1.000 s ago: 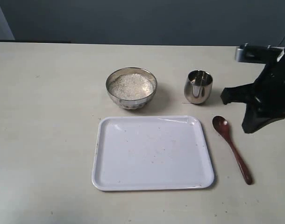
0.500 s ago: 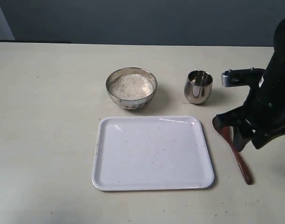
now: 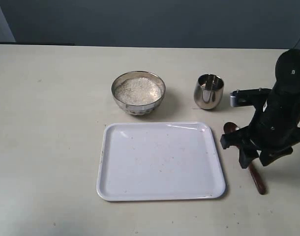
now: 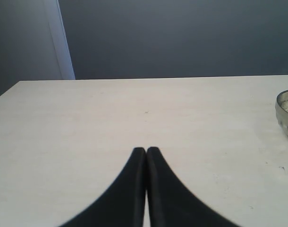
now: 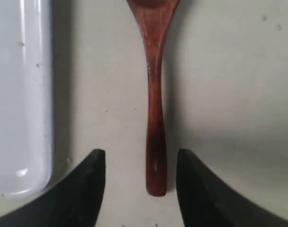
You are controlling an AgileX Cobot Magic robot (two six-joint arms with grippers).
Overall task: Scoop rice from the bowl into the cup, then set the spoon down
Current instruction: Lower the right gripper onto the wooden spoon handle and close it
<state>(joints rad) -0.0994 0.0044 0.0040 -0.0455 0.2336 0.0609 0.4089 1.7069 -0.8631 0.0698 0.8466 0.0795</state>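
The steel bowl (image 3: 138,93) holds a heap of white rice (image 3: 138,89) behind the tray. To its right stands the small steel cup (image 3: 208,91). The reddish-brown wooden spoon (image 3: 258,183) lies flat on the table right of the tray, its middle hidden under my right arm. My right gripper (image 3: 253,156) hangs open over the handle. In the right wrist view the spoon handle (image 5: 155,118) runs between the two fingers, its end level with the fingertips (image 5: 94,172) and touching neither. My left gripper (image 4: 146,150) is shut on nothing, high over bare table, with the bowl's rim (image 4: 286,111) at the frame edge.
A white rectangular tray (image 3: 115,187) lies in front of the bowl, its right edge (image 5: 21,94) close beside the spoon. A dark wall runs behind the table's far edge. The left arm does not show in the exterior view.
My right arm has come forward and down from beside the cup to over the spoon's handle, covering its middle. Bowl, cup, tray and spoon have stayed put.
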